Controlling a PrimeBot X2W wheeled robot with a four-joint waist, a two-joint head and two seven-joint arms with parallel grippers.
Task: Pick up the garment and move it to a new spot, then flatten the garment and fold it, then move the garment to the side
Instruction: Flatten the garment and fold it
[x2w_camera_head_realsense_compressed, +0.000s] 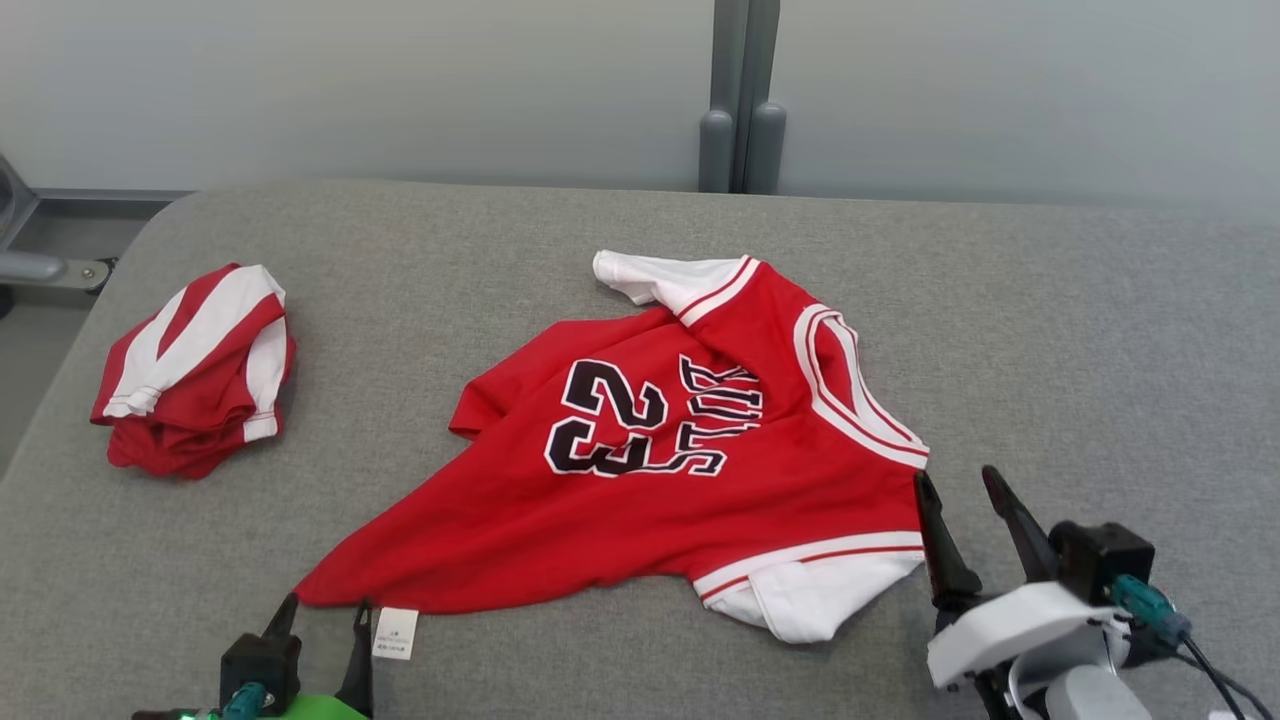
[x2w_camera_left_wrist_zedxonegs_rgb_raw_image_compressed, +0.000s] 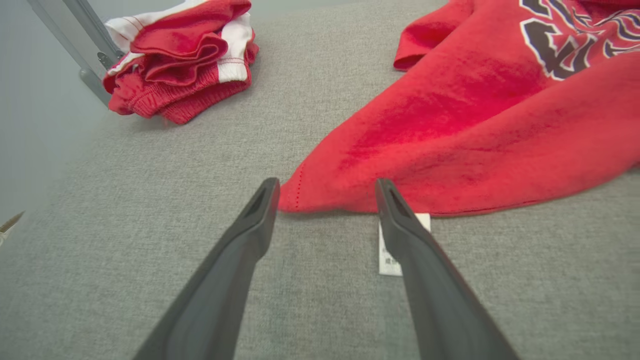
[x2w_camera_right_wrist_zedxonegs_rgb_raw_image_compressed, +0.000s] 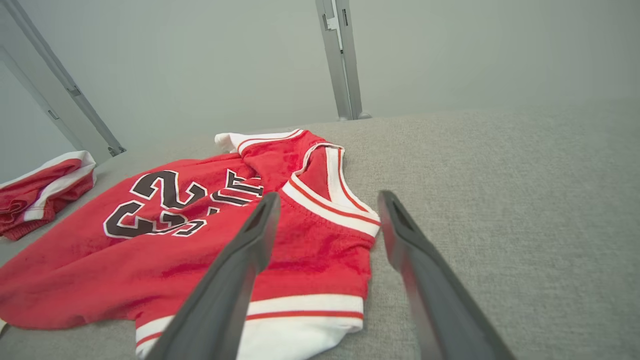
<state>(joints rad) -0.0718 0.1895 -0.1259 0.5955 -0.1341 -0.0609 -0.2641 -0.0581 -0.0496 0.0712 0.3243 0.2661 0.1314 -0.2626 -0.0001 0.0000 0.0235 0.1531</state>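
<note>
The garment (x2w_camera_head_realsense_compressed: 680, 470) is spread in the middle of the table (x2w_camera_head_realsense_compressed: 1050, 330), with its far hem tucked under. Flattening is judged to be in hand. The left gripper (x2w_camera_head_realsense_compressed: 326, 602), at the near-left hem corner, and the right gripper (x2w_camera_head_realsense_compressed: 956, 476), beside the collar, are both open and empty. Next, the tucked hem should be pulled flat.

Bench (x2w_camera_head_realsense_compressed: 640, 230), grey woven cover, rounded far-left corner. Folded red-and-white shorts (x2w_camera_head_realsense_compressed: 195, 370), resting near its left edge. Pale wall (x2w_camera_head_realsense_compressed: 400, 90) behind, with grey upright post (x2w_camera_head_realsense_compressed: 740, 100).
</note>
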